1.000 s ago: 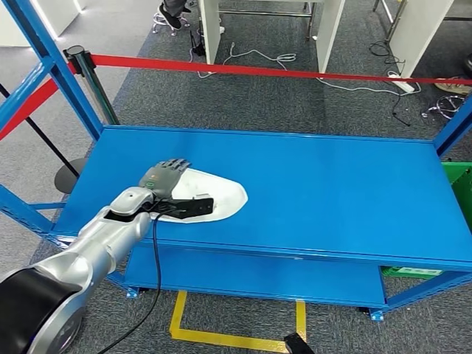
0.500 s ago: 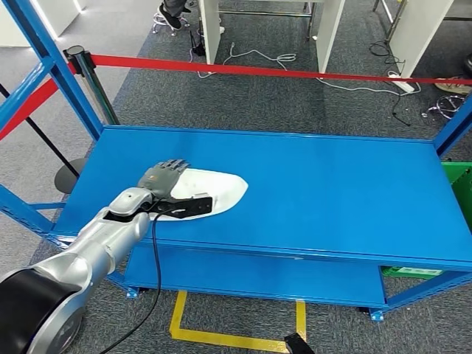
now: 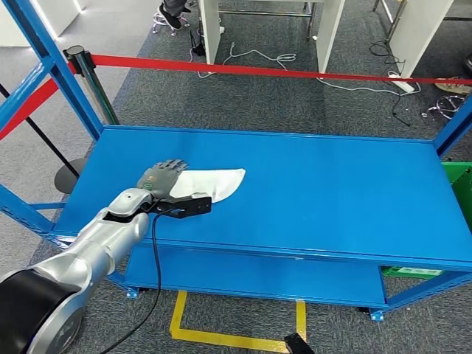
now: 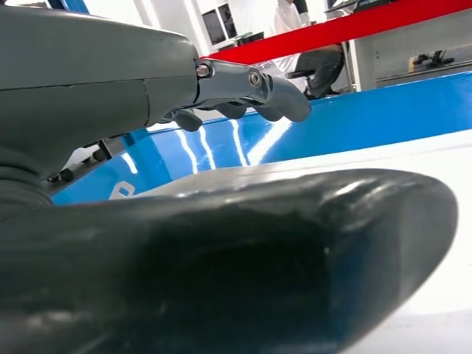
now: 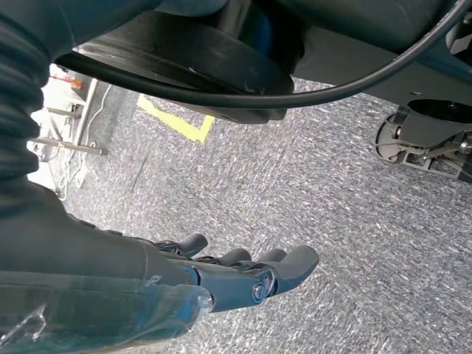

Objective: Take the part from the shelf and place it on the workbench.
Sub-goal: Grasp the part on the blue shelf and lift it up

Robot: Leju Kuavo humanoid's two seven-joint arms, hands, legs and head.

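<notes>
Reading left to right across the scene:

Left arm: silver, smooth-shelled, entering the head view from the lower left and reaching over the front left part of the shelf deck [image 3: 334, 192].

Left hand [image 3: 161, 179]: grey, fingers held out nearly straight above the part [image 3: 214, 182], with the thumb over its white surface; the hand is open and does not grip the part. The left wrist view adds what the head view lacks: the thick dark thumb [image 4: 278, 251] lies along the white surface while the metal-jointed fingers [image 4: 262, 85] extend above it.

Part: a flat white piece, broad at the end near the hand and tapering to a rounded point toward the shelf's middle. Its far end appears tilted up off the deck, though the head view is too distant to confirm a gap. In the left wrist view its surface [image 4: 422, 151] reads as smooth and matt.

Shelf deck: glossy blue sheet metal, rectangular, framed by blue steel uprights; the left wrist view shows bright reflections streaking the paint.

Barrier tape [image 3: 278, 72]: a red band stretched behind the shelf from a dark post at the left.

Floor [image 3: 267, 103]: grey carpet of coarse speckled weave, with loose white cables behind the tape and a yellow line below the shelf front.

Right hand [image 5: 239, 276]: dark fingers held out, slightly curved and close together, holding nothing, hanging above the carpet, as the right wrist view shows.
</notes>
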